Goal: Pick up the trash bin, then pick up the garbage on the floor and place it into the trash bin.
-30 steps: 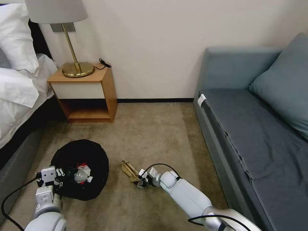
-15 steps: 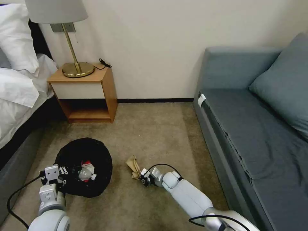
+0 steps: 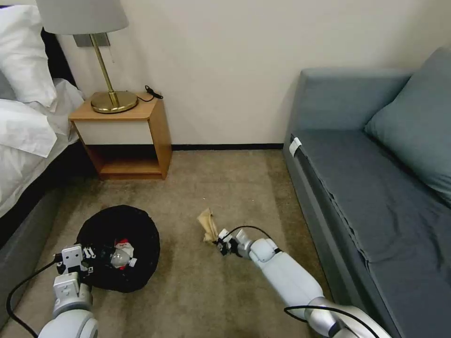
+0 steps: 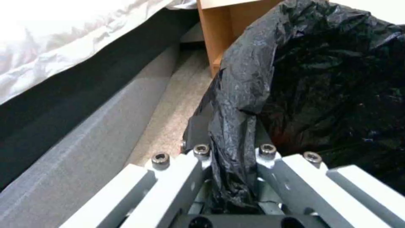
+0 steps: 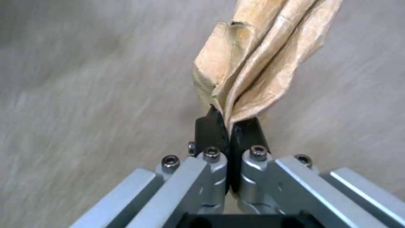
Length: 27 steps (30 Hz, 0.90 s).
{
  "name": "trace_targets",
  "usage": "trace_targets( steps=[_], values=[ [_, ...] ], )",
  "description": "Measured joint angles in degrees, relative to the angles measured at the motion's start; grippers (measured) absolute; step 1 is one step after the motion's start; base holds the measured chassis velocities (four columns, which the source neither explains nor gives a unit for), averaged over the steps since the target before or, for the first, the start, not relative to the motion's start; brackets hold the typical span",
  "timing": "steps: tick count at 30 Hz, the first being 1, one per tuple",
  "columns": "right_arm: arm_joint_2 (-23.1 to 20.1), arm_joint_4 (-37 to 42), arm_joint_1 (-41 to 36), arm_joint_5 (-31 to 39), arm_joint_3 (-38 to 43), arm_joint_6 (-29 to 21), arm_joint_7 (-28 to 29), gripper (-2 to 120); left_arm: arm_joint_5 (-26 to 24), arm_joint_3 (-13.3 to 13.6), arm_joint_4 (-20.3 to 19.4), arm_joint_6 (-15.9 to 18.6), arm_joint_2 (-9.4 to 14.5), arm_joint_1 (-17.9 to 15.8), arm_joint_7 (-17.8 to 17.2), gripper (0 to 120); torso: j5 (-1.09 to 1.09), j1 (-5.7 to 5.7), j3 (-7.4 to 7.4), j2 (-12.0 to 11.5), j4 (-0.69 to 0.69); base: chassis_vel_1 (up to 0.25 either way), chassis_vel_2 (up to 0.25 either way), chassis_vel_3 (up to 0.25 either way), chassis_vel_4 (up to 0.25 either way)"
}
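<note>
The trash bin (image 3: 120,223), round and lined with a black bag, hangs low at the left with my left gripper (image 3: 91,259) shut on its rim; the left wrist view shows the bag (image 4: 236,104) pinched between the jaws. Inside the bin lie a red-and-white packet (image 3: 123,244) and a small clear bottle (image 3: 117,257). To the right, my right gripper (image 3: 220,244) is shut on a tan crumpled paper (image 3: 207,223), held above the carpet. The right wrist view shows the paper (image 5: 257,63) clamped between the black pads (image 5: 208,126).
A wooden nightstand (image 3: 127,136) with a brass lamp (image 3: 108,94) stands at the back left, beside a bed (image 3: 28,131). A grey-blue sofa (image 3: 376,178) runs along the right. Beige carpet (image 3: 221,188) lies open between them.
My right gripper has lifted the tan paper off the carpet and carried it up and rightward. The bin in my left gripper swayed slightly right, then back left.
</note>
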Motion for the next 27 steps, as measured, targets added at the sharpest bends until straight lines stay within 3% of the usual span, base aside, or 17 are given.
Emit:
trace_targets(
  steps=[5,9,13,19,27],
  values=[
    [-3.25,10.01,-0.53,3.43,-1.43,0.10,-2.44,0,0.03,0.37,-0.03,-0.24,-0.25,0.06,-0.12,4,0.00,0.00,0.00,0.00,0.00,0.000,0.000,0.000,0.000],
    [-6.25,24.39,-1.50,10.48,-5.49,-2.11,-4.94,0,0.05,1.53,-0.02,-1.08,-0.99,-0.65,-0.18,4,0.00,0.00,0.00,0.00,0.00,0.000,0.000,0.000,0.000],
    [-6.76,32.27,-2.38,17.00,-8.67,-3.95,-6.84,0,0.46,2.48,-0.03,-1.08,-1.36,-1.16,-0.20,4,-0.01,0.00,-0.01,0.00,0.00,0.000,0.000,0.000,0.000],
    [-6.66,36.19,-3.22,22.88,-14.95,-5.39,-7.75,0,0.82,3.49,-1.24,-0.67,-1.98,-1.85,-0.01,4,-0.01,0.00,0.00,0.00,0.01,0.000,0.000,0.000,0.000],
    [-4.65,33.43,-4.80,19.58,-20.60,-4.57,-8.62,0,0.71,4.56,-2.92,-1.17,-2.46,-2.10,1.64,4,-0.01,0.00,0.00,0.00,0.00,0.000,0.000,0.000,0.000]
  ],
)
